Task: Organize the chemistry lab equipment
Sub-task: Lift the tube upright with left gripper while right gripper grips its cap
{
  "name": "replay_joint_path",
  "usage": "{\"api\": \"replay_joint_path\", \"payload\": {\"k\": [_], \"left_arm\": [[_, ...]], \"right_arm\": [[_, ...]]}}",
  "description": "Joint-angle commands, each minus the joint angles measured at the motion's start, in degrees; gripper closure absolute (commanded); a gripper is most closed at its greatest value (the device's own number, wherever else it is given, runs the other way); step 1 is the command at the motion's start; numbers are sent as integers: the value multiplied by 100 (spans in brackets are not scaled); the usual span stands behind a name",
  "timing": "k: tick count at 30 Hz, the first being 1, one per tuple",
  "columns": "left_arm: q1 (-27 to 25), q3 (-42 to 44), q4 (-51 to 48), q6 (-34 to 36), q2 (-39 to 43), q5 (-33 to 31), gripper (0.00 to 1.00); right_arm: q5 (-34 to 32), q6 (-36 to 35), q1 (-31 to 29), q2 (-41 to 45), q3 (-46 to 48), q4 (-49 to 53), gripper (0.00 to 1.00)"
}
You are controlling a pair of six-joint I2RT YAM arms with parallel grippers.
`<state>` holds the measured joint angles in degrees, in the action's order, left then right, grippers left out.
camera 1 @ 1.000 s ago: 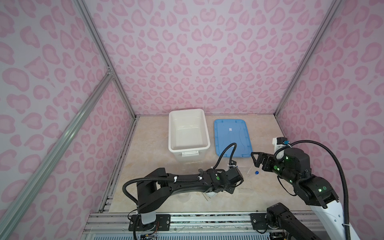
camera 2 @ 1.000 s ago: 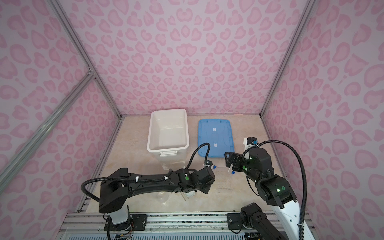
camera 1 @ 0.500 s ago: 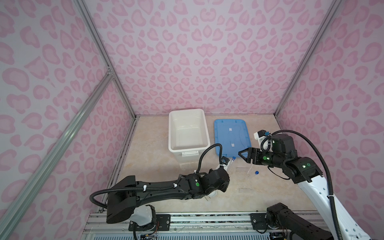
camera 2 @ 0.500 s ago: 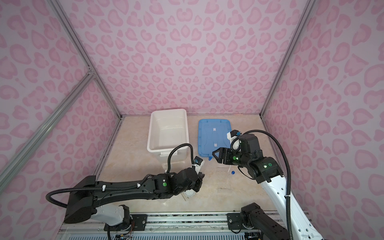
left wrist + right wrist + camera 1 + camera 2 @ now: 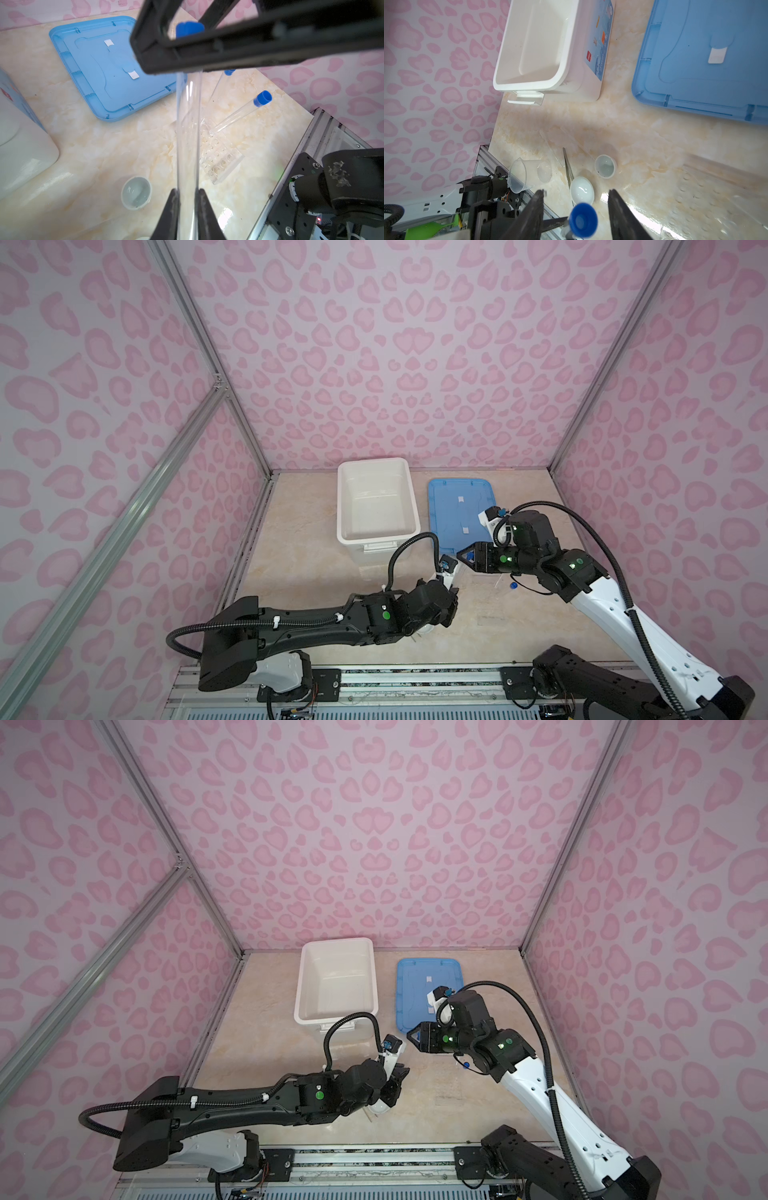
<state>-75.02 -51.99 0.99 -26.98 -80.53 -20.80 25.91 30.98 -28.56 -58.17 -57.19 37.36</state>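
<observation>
The pale marble surface carries an open white box with its blue lid flat beside it. The left claw is clamped on the lower end of an upright clear tube. The right claw stands apart around that tube's blue cap, a gap on each side. A clear rack lies on the surface, and two more tubes lean with their lower ends at it. A beaker stands upright. Two white dishes sit near each other, with tweezers just beside them.
</observation>
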Motion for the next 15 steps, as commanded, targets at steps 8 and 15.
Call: {"api": "replay_joint_path", "payload": {"k": [8,15], "left_arm": [[-11,-66,78,18,-15,-126,84],[-4,-143,34,26,-85,-133,84]], "right_arm": [[-11,76,-8,61,100,-200,72],[-52,58,-11,121,171,-107,80]]}}
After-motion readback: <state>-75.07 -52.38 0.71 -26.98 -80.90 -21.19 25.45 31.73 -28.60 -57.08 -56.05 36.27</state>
